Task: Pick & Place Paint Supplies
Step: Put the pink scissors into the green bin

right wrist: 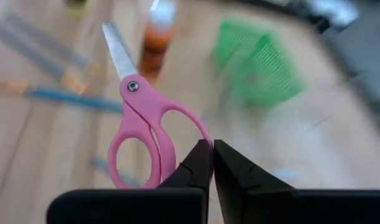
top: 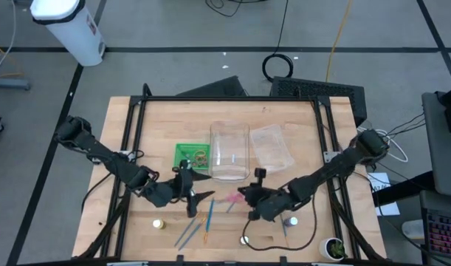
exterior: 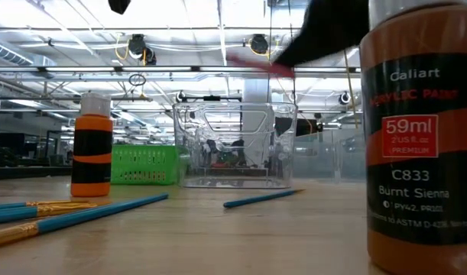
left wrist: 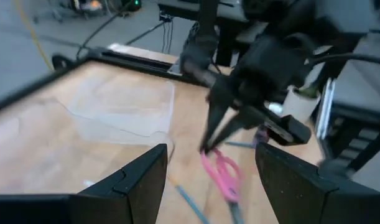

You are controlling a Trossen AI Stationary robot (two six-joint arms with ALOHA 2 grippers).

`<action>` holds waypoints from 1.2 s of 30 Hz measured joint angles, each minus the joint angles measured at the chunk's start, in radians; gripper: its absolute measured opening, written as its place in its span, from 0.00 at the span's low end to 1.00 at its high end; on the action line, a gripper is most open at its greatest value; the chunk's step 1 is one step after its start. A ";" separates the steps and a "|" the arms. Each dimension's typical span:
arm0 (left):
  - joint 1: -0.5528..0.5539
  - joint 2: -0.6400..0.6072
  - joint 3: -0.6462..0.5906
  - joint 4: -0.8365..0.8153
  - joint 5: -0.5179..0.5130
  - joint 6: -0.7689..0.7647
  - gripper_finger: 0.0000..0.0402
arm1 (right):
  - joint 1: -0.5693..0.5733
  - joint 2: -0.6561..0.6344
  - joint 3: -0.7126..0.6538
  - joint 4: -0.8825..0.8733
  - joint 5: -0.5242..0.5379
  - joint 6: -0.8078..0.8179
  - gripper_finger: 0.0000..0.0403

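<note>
Item: pink-handled scissors with short steel blades [right wrist: 140,134]. Location: clear of the wooden table [top: 284,122], at the tips of the right gripper [right wrist: 213,152], in front of the clear plastic bin [top: 230,151]. The right gripper's fingers are pressed together on the rim of one handle loop; the blades point away from the wrist.

Item: left gripper [left wrist: 208,180]. Location: beside the green mesh basket [top: 192,157], facing the scissors. Fingers spread, holding nothing.

Item: thin blue brushes with orange ferrules [exterior: 72,218]. Location: lying flat on the table, near the front edge; one more blue brush [exterior: 260,198] lies apart, nearer the bin.

Item: small paint bottle, orange with black label and white cap [exterior: 92,145]. Location: upright on the table, left of the basket in the low view.

Item: large-looming paint bottle, brown-orange [exterior: 420,137], just in front of the low camera. Label reads "Caliart", "59ml", "PREMIUM", "C833", "Burnt Sienna"; a red line under the brand and the small print below are not legible.

Risks, judged:
- The grip is on a thin, curved loop edge only, so the scissors may pivot or slip out during travel.
- The hanging blades may catch the bin's wall on the way in, knocking the scissors loose or nudging the bin.
- The two arms are close together; a wide swing could bring them into contact.
</note>
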 joint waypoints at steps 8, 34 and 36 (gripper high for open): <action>0.062 0.007 0.000 -0.004 0.006 -0.152 0.63 | 0.030 -0.058 0.000 0.129 0.374 -0.298 0.00; 0.106 0.007 0.000 -0.002 0.064 -0.086 0.04 | 0.027 -0.050 0.000 0.368 0.431 -0.504 0.02; 0.104 0.006 0.000 -0.006 0.060 -0.073 0.04 | 0.027 -0.050 0.000 0.369 0.432 -0.456 0.05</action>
